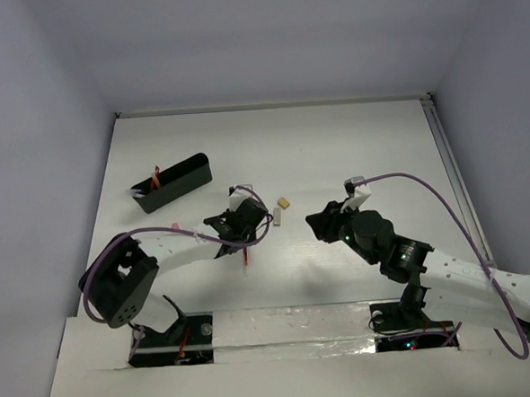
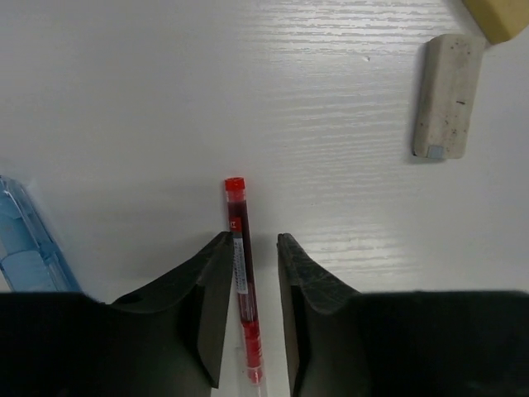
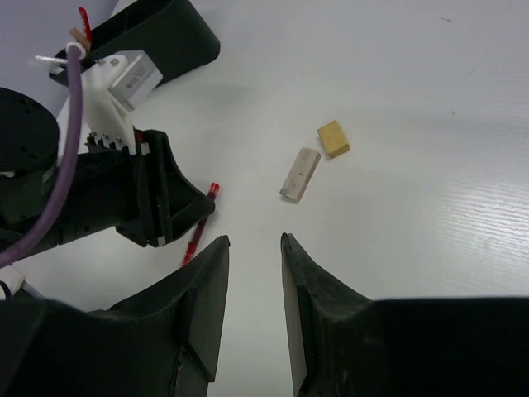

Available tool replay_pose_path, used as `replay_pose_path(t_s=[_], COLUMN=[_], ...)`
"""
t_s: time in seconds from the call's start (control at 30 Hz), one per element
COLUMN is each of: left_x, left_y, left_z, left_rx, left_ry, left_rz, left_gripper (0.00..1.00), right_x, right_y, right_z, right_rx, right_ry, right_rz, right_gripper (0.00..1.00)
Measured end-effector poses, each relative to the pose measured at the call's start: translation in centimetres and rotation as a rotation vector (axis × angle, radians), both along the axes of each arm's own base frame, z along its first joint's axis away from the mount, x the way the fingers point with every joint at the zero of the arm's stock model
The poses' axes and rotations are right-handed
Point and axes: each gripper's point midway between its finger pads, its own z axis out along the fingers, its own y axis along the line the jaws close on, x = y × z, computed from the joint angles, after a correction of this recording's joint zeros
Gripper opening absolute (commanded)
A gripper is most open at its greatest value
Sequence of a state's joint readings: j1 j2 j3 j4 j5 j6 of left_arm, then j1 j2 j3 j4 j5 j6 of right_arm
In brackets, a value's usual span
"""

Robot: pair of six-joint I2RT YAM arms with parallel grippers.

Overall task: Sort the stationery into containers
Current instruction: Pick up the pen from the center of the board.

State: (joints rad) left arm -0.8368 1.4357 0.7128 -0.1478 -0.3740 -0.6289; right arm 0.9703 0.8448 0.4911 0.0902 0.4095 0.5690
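Observation:
A thin red pen [image 2: 240, 248] lies on the white table between the fingers of my left gripper [image 2: 254, 240]. The jaws stand open around it: the pen is against the left finger, with a gap to the right one. In the top view the pen [image 1: 247, 256] pokes out below the left gripper [image 1: 239, 220]. A white eraser block [image 2: 446, 95] and a beige block [image 2: 500, 12] lie just beyond. My right gripper [image 3: 254, 240] is open and empty above bare table, short of the white eraser [image 3: 299, 174] and beige eraser [image 3: 333, 138]. The long black box [image 1: 172, 182] sits at the far left.
A red pen [image 1: 157, 176] sticks up out of the black box's left end. A clear blue-tinted piece [image 2: 25, 248] shows at the left edge of the left wrist view. A wall runs along each side of the table. The two arms are close together mid-table.

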Motion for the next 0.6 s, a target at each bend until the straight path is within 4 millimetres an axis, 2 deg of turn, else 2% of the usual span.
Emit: replay_pose_path(t_s=[0.1, 0.17, 0.3, 0.33, 0.4, 0.43, 0.47, 0.6], left_x=[0.1, 0.3, 0.8, 0.8, 1.0, 1.2, 1.4, 1.7], left_y=[0.2, 0.6, 0.6, 0.6, 0.7, 0.6, 0.5, 0.6], left_z=[-1.0, -1.7, -1.7, -1.7, -1.7, -1.7, -1.7, -1.5], left_rx=[0.037, 0.067, 0.076, 0.081, 0.090, 0.093, 0.092, 0.108], left_ry=[0.015, 0.016, -0.001, -0.002, -0.009, -0.013, -0.018, -0.031], left_rz=[0.002, 0.010, 0.018, 0.018, 0.023, 0.024, 0.029, 0.031], left_gripper=[0.14, 0.14, 0.26, 0.26, 0.17, 0.04, 0.00, 0.00], right_x=[0.0, 0.0, 0.0, 0.0, 0.0, 0.0, 0.0, 0.0], right_y=[0.0, 0.0, 0.0, 0.0, 0.0, 0.0, 0.0, 0.0], right_z=[0.0, 0.0, 0.0, 0.0, 0.0, 0.0, 0.0, 0.0], right_rx=[-0.002, -0.004, -0.004, -0.005, -0.006, -0.006, -0.007, -0.006], right_ry=[-0.001, -0.002, -0.003, -0.003, -0.004, -0.004, -0.004, -0.005], right_rz=[0.000, 0.001, 0.001, 0.001, 0.001, 0.001, 0.002, 0.002], right_gripper=[0.37, 0.37, 0.36, 0.36, 0.36, 0.36, 0.37, 0.36])
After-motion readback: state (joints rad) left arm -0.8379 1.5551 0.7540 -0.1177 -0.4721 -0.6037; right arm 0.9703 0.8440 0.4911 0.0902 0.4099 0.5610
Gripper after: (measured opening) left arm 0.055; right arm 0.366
